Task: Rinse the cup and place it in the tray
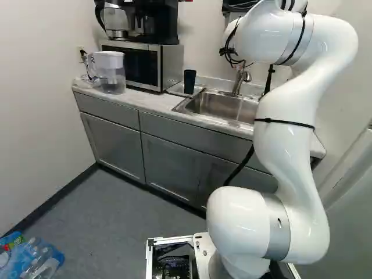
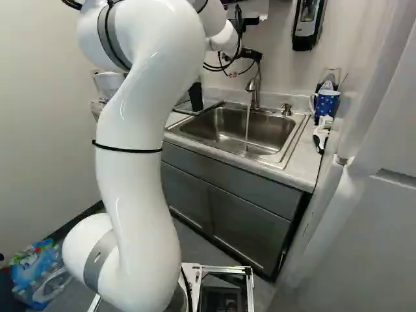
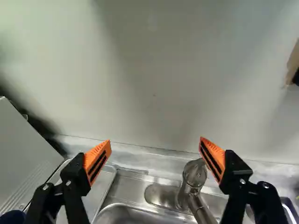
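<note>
Tapered black cup [image 1: 189, 81]: axis vertical, on silver metal tray [image 3: 97, 193], left of your jaws [image 3: 155, 140]. Jaws released, fingers spread, nothing grasped.

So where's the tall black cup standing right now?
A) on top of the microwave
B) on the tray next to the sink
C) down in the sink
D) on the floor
B: the left base view shows the black cup upright on the tray, between the microwave and the sink.
</note>
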`<state>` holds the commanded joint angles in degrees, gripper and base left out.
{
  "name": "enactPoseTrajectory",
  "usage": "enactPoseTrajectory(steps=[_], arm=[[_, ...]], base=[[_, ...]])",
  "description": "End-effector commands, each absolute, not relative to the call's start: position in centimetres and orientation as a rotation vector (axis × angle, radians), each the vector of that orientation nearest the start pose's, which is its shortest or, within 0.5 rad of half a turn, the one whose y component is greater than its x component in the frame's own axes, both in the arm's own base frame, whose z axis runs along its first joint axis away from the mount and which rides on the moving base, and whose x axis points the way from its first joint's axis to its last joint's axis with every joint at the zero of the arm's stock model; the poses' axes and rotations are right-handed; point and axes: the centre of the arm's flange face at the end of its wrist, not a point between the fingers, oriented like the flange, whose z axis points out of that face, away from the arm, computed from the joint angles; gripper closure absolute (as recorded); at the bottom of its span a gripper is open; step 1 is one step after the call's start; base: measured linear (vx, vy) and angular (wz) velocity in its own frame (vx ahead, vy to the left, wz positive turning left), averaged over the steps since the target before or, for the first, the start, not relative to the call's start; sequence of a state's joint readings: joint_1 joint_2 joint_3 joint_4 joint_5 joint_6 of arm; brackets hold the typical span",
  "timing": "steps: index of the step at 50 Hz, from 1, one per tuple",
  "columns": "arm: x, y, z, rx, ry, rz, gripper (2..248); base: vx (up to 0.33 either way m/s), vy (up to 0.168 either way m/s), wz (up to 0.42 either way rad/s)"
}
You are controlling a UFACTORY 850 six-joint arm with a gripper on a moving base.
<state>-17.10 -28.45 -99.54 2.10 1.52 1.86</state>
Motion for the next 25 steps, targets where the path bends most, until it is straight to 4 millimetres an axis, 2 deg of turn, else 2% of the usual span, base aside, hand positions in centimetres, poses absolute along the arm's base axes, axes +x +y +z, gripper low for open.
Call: enactPoseTrajectory(steps=[25], arm=[[66.6,-20.5,68.6,-2.637,0.490,-1.877,3]], base=[[0.000,0.000,0.000]])
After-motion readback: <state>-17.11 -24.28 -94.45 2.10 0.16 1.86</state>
